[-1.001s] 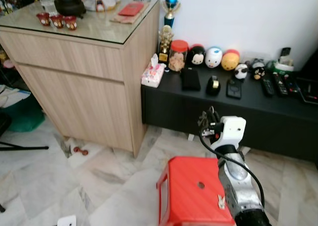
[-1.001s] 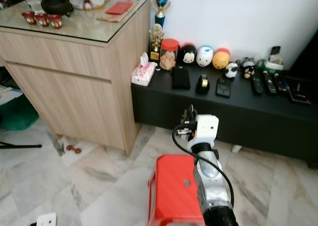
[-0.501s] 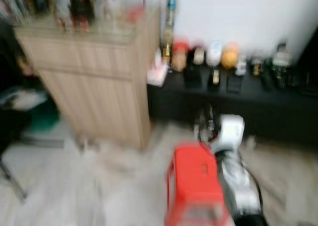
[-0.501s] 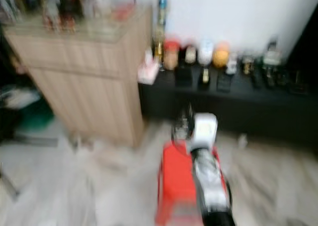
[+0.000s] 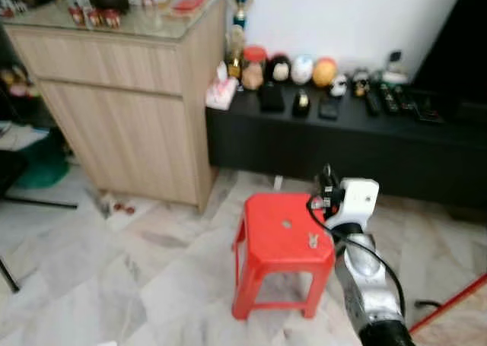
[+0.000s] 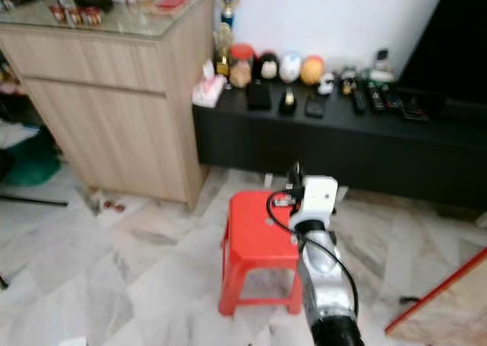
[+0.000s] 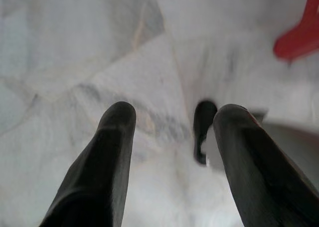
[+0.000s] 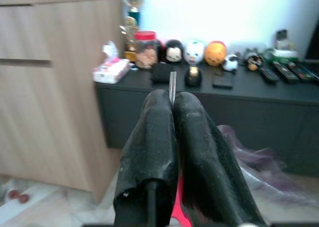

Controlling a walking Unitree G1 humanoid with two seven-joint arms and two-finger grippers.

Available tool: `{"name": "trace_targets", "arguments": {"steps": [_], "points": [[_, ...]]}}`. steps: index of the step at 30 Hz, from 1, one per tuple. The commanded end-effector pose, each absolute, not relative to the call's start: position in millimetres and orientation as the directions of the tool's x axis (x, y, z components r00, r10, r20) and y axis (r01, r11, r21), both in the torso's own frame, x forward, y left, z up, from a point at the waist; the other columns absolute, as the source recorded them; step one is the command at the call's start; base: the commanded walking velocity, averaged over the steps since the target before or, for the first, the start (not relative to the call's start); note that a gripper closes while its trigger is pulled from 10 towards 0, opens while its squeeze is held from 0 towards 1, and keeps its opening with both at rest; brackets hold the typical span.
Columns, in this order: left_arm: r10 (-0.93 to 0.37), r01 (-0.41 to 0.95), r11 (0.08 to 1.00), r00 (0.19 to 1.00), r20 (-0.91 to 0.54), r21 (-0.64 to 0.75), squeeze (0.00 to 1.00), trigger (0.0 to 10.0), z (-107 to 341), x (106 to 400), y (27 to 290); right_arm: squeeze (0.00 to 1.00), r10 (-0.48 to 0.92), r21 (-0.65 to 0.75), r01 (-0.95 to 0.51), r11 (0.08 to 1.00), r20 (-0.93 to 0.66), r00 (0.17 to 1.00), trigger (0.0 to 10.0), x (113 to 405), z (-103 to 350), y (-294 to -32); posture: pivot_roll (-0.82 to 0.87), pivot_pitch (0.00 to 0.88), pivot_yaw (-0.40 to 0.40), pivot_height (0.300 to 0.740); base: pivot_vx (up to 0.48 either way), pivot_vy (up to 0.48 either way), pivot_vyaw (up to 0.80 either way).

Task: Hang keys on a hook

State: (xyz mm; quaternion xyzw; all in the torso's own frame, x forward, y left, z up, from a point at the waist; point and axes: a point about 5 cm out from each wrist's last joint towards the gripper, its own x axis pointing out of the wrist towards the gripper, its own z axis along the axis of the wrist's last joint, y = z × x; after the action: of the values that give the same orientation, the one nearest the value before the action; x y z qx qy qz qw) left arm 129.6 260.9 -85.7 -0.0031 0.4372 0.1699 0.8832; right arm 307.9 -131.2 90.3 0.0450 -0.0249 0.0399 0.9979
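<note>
My right gripper (image 8: 172, 100) is closed tight with no key held, raised over the red stool (image 5: 283, 232); black cabinet (image 5: 396, 144) lies ahead of it. Left gripper (image 7: 172, 122) hangs spread over marble floor (image 7: 75, 52).

head cameras look down at the red stool (image 5: 283, 232); right wrist faces the black shelf (image 8: 259, 90); left wrist faces floor (image 7: 75, 52).
</note>
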Motion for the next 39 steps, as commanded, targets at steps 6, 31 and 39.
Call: {"name": "trace_targets", "arguments": {"steps": [6, 31, 39], "points": [[0.285, -0.301, 0.943, 0.524, -0.803, 0.139, 0.0, 10.0, -91.6, 117.0, 257.0, 0.0, 0.079, 0.085, -0.085, 0.993, 0.075, 0.994, 10.0, 310.7, 96.9, -132.0, 0.0, 0.0, -0.049, 0.74, -0.298, 0.0, 0.0], [0.279, -0.311, 0.941, 0.501, -0.819, 0.13, 0.0, 10.0, -93.0, 111.3, 259.6, 0.0, 0.078, 0.077, -0.083, 0.994, 0.063, 0.995, 10.0, 310.7, 97.4, -130.4, 0.0, 0.0, -0.055, 0.74, -0.073, 0.0, 0.0], [0.266, -0.291, 0.948, 0.503, -0.822, 0.129, 0.0, 10.0, -93.4, 110.4, 259.0, 0.0, 0.068, 0.072, -0.072, 0.995, 0.061, 0.996, 10.0, 310.8, 97.5, -131.3, 0.0, 0.0, -0.051, 0.74, 0.0, 0.0, 0.0]]}}
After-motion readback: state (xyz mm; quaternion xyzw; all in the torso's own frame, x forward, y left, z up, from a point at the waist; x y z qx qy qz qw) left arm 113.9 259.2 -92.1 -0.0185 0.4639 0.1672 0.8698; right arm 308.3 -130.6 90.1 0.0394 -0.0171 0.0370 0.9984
